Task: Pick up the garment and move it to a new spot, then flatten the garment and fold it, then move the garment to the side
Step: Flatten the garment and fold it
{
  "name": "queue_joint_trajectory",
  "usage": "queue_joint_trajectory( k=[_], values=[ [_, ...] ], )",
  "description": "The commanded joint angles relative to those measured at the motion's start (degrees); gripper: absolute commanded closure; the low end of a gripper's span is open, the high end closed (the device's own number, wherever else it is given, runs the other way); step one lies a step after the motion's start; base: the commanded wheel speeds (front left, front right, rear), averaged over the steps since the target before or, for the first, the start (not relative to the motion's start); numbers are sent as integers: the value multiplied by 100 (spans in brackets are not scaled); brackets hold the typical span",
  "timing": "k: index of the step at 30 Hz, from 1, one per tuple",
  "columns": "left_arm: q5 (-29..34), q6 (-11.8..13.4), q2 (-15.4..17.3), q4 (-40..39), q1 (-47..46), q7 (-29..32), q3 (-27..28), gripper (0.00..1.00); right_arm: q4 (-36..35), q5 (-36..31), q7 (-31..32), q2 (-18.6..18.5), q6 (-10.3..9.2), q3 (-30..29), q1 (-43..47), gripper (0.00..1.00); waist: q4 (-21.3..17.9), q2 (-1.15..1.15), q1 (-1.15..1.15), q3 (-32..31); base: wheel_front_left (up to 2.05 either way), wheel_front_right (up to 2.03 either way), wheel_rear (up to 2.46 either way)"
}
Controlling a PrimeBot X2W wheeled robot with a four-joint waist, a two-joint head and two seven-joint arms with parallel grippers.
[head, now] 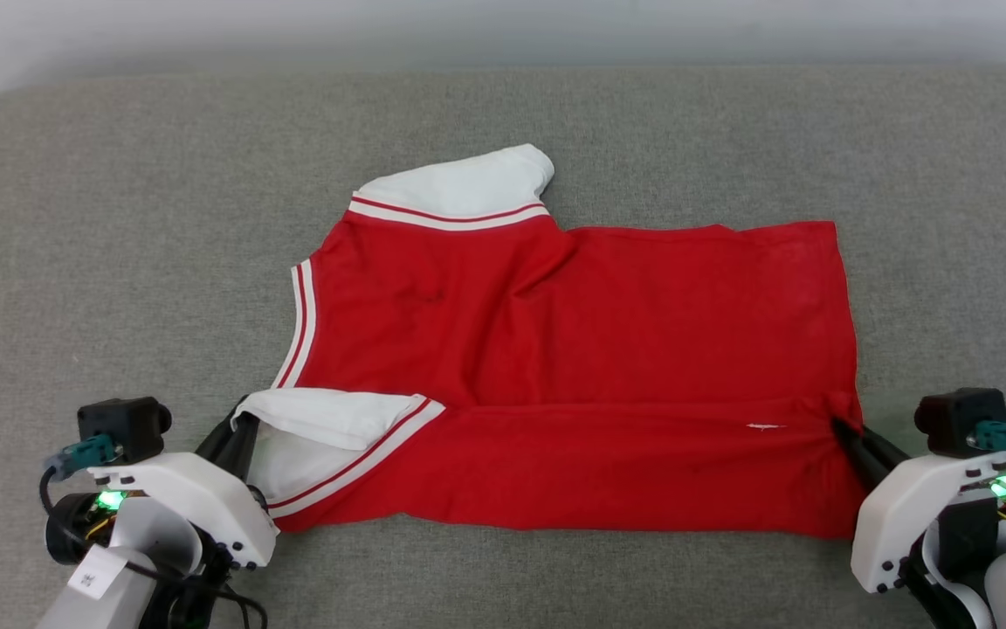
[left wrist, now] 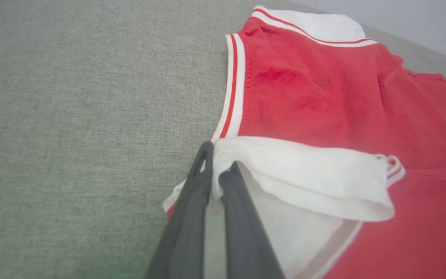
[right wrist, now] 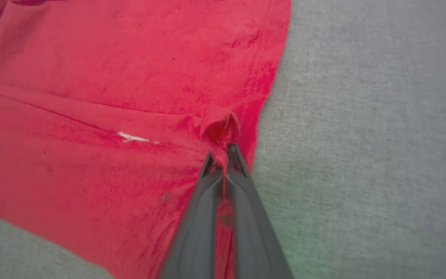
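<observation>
Left arm: pale forearm (head: 119,559) enters the head view at 7 o'clock, green wrist light (head: 110,500) on, dark fingers angled toward 1 o'clock. Left end effector (head: 237,428) is pinched narrow on the white edge of the near sleeve (head: 328,419). In the left wrist view (left wrist: 219,159) the cloth sits between the two fingers and the sleeve (left wrist: 304,174) opening gapes just past them.

Right arm: mirror pose, in from 5 o'clock, fingers angled toward 11 o'clock. Right end effector (head: 839,426) is clamped closed on red fabric just inside the hem (head: 844,314). The right wrist view (right wrist: 221,153) shows the cloth puckered into a small bunch at the tips.

Garment (head: 573,349): red, lying mid-worktop, long axis 9 to 3. Neck trim (head: 302,323) is at the 9 o'clock end and the hem at the 3 o'clock end. Far sleeve (head: 468,188) sticks out at 11 o'clock. The 6 o'clock long edge is doubled over the body, with a crease running 9 to 3 between the two grips. Small white mark (head: 765,426) on the crease near the right grip. Mostly flat, with mild wrinkles fanning from the far armpit.

Worktop (head: 119,218): grey woven cover, rounded corner at 10 o'clock. Pale wall (head: 503,26) behind at 12 o'clock.
</observation>
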Motion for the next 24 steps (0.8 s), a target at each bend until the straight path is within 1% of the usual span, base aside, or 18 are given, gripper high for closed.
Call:
queue_joint_trajectory(
  k=[1,3,4,5,6,7,8,9,10,11,15,18,21,24],
  values=[
    [-22,-53,-23,97,-100,45,-16,100,87,48,-31,-5,-6,38,-136,100,-27,0,-2,87,0,0,0],
    [-37,-126,-65,285,-203,103,-74,100,287,32,-88,-15,-6,122,-225,100,-19,0,-2,111,0,0,0],
    [-44,-165,-95,364,-255,128,-108,100,380,65,-109,-6,-6,165,-258,91,-11,0,-2,120,0,0,0],
    [-58,-205,-134,458,-291,167,-156,100,484,101,-119,-12,-6,232,-280,78,-1,0,-2,120,0,0,0],
    [-60,-234,-162,533,-327,181,-188,100,570,138,-114,-33,-5,295,-287,52,10,0,-2,111,0,0,0],
    [-48,-266,-191,601,-369,183,-227,98,634,205,-149,-37,-4,336,-294,0,24,0,-2,92,0,0,0],
    [-41,-287,-218,675,-397,175,-257,79,687,218,-196,-64,-5,359,-297,0,37,0,-2,60,0,0,0],
    [-42,-312,-252,737,-413,142,-276,52,698,267,-327,-59,-5,364,-289,0,51,0,-2,15,0,0,0],
    [-68,-310,-290,793,-425,66,-244,17,689,313,-473,-42,-6,355,-280,0,51,0,-2,-41,0,0,0],
    [-63,-306,-296,861,-426,8,-228,0,670,283,-657,-61,-5,357,-270,0,43,0,-2,-107,0,0,0],
    [-48,-252,-282,1039,-375,-107,-191,0,620,222,-1428,89,-5,235,-137,0,15,0,-2,-401,0,0,0],
    [-7,-245,-164,1098,-320,-100,-187,0,582,69,-1862,211,-5,115,-6,0,-13,0,-2,-649,0,0,0],
    [2,-263,-13,1109,-265,2,-195,0,491,-80,-2060,339,-5,-10,140,0,-54,0,-2,-875,0,0,0],
    [-36,-301,172,1029,-218,279,-238,0,349,-208,-2049,454,-5,-127,302,0,-82,0,-2,-1066,0,0,0]
  ],
)
